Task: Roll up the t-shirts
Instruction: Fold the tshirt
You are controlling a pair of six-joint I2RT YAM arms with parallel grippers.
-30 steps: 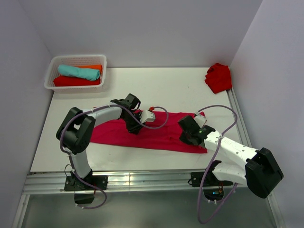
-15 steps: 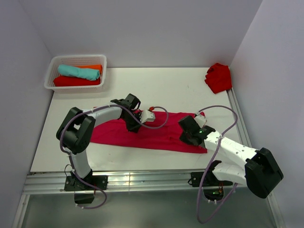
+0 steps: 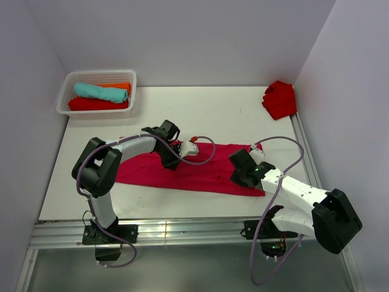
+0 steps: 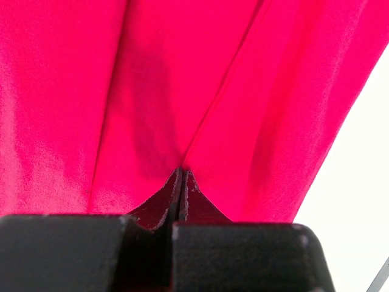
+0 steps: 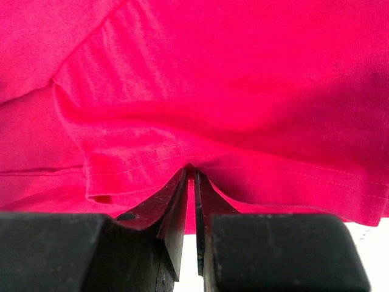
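Rolling well likely starts from an even hold. On the white table (image 3: 231, 115), the raspberry-crimson soft cloth t-shirt (image 3: 203, 173) is folded into a long band. It lies across the near half, its ends toward the left and right edges. The white plastic basket (image 3: 65, 100) in the far left corner holds rolled tees (image 3: 100, 92). The right gripper (image 5: 191, 173) nips the hemmed right end in narrow jaws. The left gripper (image 4: 181, 175) is closed tight on a crease left of the band's middle. Both should lift low and turn the end over squarely, with the edges aligned.
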